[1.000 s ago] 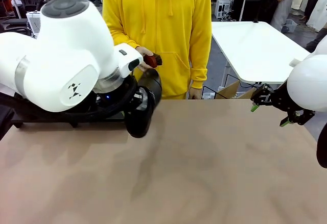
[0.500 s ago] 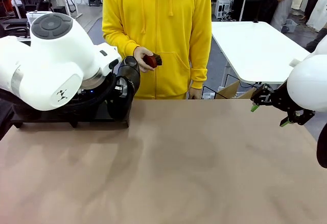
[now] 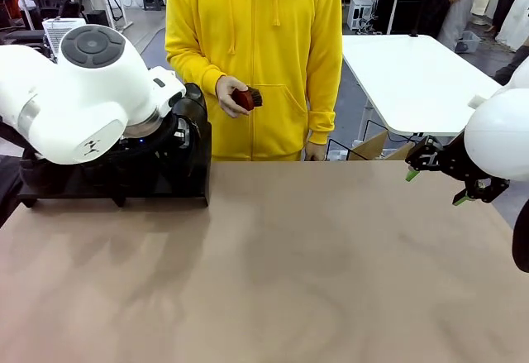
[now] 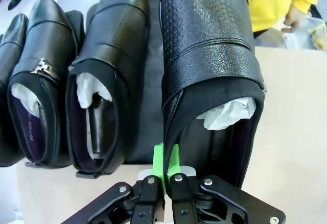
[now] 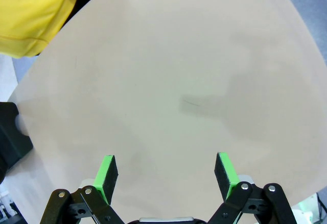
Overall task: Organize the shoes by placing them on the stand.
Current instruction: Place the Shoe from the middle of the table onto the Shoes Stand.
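My left gripper (image 4: 166,158) is shut on the rim of a perforated black shoe (image 4: 209,55) with white paper inside. I hold it at the right end of the black stand (image 3: 116,188), beside other glossy shoes. Two of them (image 4: 107,76) (image 4: 43,86) lie toe-away in a row on the stand's dark top (image 4: 149,106), and a third pokes in at the left edge. In the front view the held shoe (image 3: 195,107) shows just past my left arm. I cannot tell whether it touches the stand. My right gripper (image 3: 436,174) (image 5: 166,175) hangs open over the table's right side, holding nothing.
A person in a yellow hoodie (image 3: 256,40) stands at the far edge, holding a small red-handled brush (image 3: 245,97). The tan tabletop (image 3: 314,264) spreads wide and bare in front of the stand. A white table (image 3: 413,74) stands behind on the right.
My left arm has swung left and back, carrying the shoe from above the tabletop to the right end of the stand. The right arm has stayed still.
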Action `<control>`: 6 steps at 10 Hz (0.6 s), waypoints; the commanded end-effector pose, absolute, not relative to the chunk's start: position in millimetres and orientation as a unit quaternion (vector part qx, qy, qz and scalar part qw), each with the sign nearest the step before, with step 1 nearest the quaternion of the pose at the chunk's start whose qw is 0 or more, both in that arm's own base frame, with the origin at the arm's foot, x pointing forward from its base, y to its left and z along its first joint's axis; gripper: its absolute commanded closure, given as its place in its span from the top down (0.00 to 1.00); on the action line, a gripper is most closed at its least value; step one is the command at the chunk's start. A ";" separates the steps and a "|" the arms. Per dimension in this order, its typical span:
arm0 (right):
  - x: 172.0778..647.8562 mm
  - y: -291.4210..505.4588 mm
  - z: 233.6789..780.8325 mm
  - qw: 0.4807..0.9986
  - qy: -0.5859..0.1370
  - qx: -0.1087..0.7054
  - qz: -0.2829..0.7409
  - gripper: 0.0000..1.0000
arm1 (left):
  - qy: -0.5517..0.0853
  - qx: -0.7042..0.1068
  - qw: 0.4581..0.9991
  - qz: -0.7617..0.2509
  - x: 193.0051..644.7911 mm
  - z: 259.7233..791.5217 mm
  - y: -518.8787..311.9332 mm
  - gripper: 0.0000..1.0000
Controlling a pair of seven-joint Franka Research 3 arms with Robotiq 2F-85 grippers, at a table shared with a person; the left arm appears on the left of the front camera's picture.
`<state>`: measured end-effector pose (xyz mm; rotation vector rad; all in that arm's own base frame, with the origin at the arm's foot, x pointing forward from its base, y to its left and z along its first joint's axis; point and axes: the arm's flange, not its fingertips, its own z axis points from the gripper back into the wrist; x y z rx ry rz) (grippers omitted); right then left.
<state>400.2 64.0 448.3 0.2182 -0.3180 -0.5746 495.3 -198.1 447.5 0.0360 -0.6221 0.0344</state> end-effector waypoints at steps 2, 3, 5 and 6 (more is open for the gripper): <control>399.9 61.8 447.6 0.943 -0.155 0.113 -0.271 1.00 | -0.318 0.021 0.947 0.041 515.4 434.1 -207.6 0.00; 399.9 61.8 447.6 0.943 -0.155 0.113 -0.271 1.00 | -0.314 0.014 0.948 0.046 518.9 428.3 -207.2 0.00; 399.9 61.8 447.6 0.943 -0.155 0.113 -0.271 1.00 | -0.311 0.011 0.949 0.053 523.8 418.0 -206.9 0.00; 399.9 61.8 447.6 0.943 -0.155 0.113 -0.271 1.00 | -0.307 0.013 0.950 0.052 524.4 416.3 -207.4 0.00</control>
